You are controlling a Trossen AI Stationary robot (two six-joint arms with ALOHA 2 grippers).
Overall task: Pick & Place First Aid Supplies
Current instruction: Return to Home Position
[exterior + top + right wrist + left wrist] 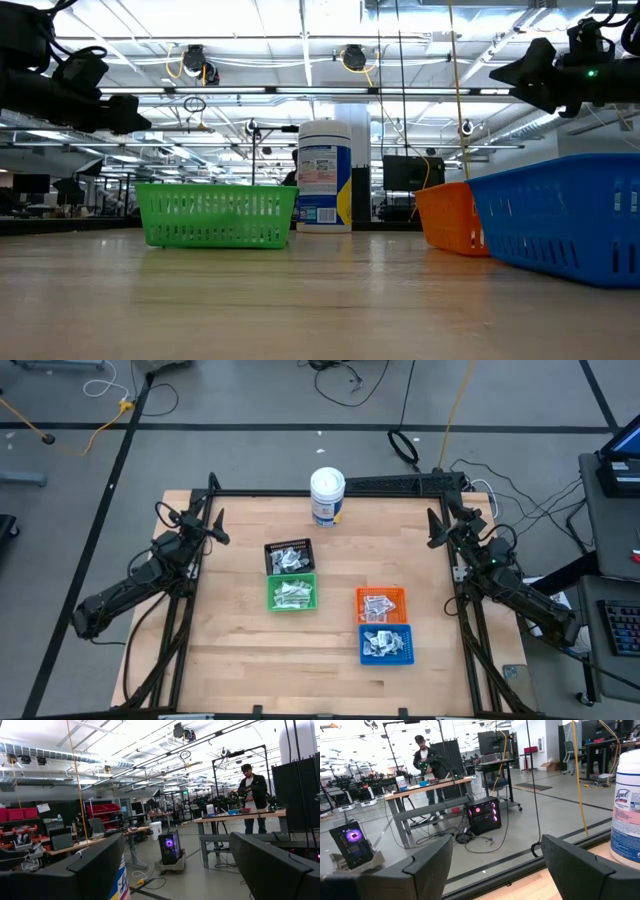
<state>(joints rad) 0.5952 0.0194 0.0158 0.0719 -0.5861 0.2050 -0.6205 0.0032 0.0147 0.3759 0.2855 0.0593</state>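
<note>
**Colleague:** Where are the claws right now?

**Me:** I see the left gripper (216, 526) raised over the far left edge of the table (230, 655). The right gripper (437, 530) mirrors it at the far right edge. Each wrist camera shows the room between the two fingers, so both claws are spread wide and hold nothing.

**Colleague:** And the supplies?

**Me:** The first aid supplies (382, 643) lie in four baskets. Left of centre, the black basket (289, 543) sits farther back, with the green basket (292, 608) touching its near side. To the right and nearer, the orange basket (382, 591) and the blue basket (386, 661) make a second touching pair. I can't spot a loose packet on the wood, so I judge the sorting finished.

**Colleague:** Why are the arms parked so wide?

**Me:** My reading is that this is the home pose. With the arms out at the sides, nothing hangs over the baskets, and the overhead camera looks straight into all four. It also puts them well apart from the white canister (327, 497) at the middle of the far edge, which isn't part of this job. Open fingers fit a resting arm with nothing left to carry.
</note>
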